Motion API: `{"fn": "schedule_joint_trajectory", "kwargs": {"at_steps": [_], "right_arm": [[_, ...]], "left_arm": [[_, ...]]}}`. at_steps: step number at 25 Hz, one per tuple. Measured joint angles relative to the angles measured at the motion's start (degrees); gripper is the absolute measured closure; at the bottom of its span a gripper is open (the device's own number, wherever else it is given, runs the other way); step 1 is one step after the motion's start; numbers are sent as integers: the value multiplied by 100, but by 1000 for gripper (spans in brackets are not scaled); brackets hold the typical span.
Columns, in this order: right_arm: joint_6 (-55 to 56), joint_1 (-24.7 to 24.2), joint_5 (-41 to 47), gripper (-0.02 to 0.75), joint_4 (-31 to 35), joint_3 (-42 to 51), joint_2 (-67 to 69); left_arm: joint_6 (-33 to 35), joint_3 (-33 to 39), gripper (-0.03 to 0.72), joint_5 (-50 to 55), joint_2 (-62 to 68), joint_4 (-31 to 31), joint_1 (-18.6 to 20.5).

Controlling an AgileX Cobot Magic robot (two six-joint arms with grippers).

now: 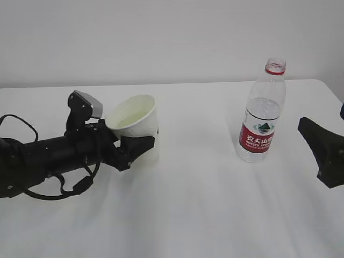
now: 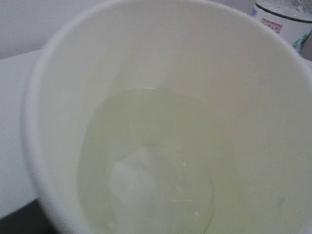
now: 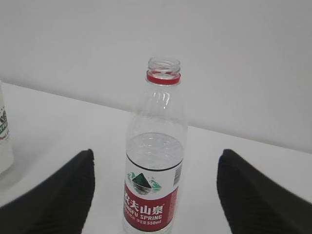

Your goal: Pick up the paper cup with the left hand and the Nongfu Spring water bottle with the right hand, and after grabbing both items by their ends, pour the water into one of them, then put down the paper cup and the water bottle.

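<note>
The white paper cup (image 1: 135, 119) leans over with its mouth turned up and toward the left arm. My left gripper (image 1: 137, 146) holds its lower part, one black finger across the front of the cup. The left wrist view looks straight into the cup (image 2: 161, 73), where a shallow pool of water (image 2: 146, 180) lies at the bottom; the fingers are hidden there. The Nongfu Spring water bottle (image 1: 262, 115) stands upright and uncapped, partly filled. My right gripper (image 3: 156, 163) is open, its fingers (image 3: 253, 190) set wide on either side of the bottle (image 3: 153, 165) and short of it.
The bottle rests on a white table (image 1: 204, 215) with a plain white wall behind. Only a black finger of the right gripper (image 1: 322, 150) shows at the right edge of the exterior view. The cup's edge (image 3: 4, 136) shows at the left of the right wrist view.
</note>
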Motion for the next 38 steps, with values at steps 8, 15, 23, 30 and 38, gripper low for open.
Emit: {"fn": "schedule_joint_trajectory", "kwargs": {"at_steps": [8, 15, 23, 30, 38], "right_arm": [[0, 0, 0, 145, 0, 0, 0], [0, 0, 0, 145, 0, 0, 0], [-11, 0, 0, 145, 0, 0, 0], [-11, 0, 0, 145, 0, 0, 0], [-99, 0, 0, 145, 0, 0, 0]], "left_arm": [[395, 394, 184, -299, 0, -397, 419], [942, 722, 184, -299, 0, -1327, 485], [1108, 744, 184, -304, 0, -2208, 485], [1347, 744, 184, -313, 0, -3005, 485], [1499, 744, 184, -169, 0, -3349, 489]]}}
